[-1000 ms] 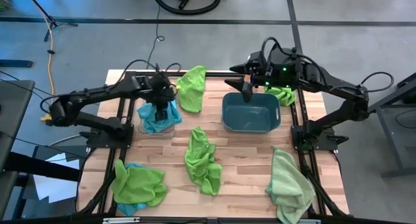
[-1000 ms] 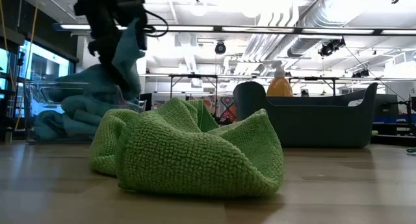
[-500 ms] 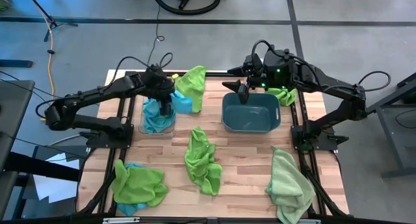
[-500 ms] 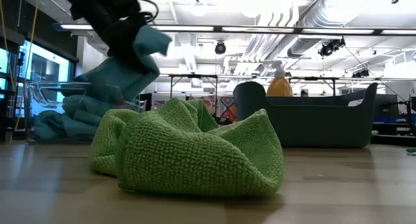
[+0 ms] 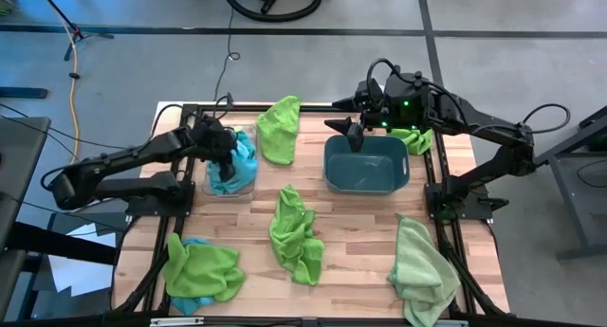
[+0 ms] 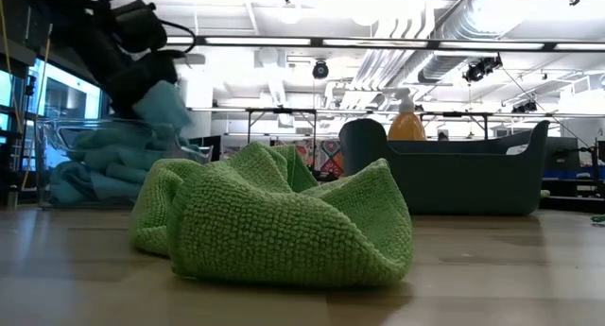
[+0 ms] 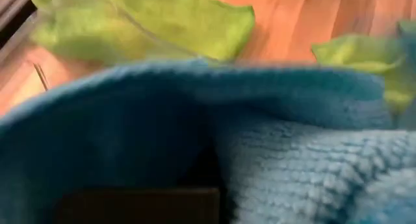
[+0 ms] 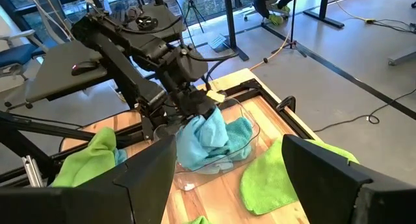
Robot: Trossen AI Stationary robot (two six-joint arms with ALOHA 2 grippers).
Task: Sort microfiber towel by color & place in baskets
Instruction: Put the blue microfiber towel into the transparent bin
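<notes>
My left gripper (image 5: 229, 159) is shut on a blue towel (image 5: 244, 158) over the clear basket (image 5: 211, 180) at the table's far left, which holds more blue cloth (image 6: 95, 170). My right gripper (image 5: 356, 137) hangs open and holds nothing above the far rim of the teal-grey basket (image 5: 404, 168). Green towels lie loosely on the table: one at the far edge (image 5: 280, 128), one in the middle (image 5: 296, 234), one at the near right (image 5: 422, 270), a small one by the right arm (image 5: 413, 137). At the near left a green towel (image 5: 199, 268) lies over a blue one. My left gripper holds a bunched part of the blue towel (image 8: 198, 123), with the fingers slanting down from above. The cloth wraps around the fingers and hides the exact place. The towel hangs bundled below them (image 8: 211, 143), with its lower part inside the clear basket on the other blue cloth.
An orange spray bottle (image 6: 406, 126) shows behind the teal-grey basket. Black frame rails (image 5: 432, 175) run along the table's left and right sides. Bare wood lies between the two baskets and along the near middle.
My left gripper, still shut on the blue towel, swung it out toward the table's right beyond the clear basket. It has since drawn back toward the left and sunk. The towel, held high before, now hangs low over the basket.
</notes>
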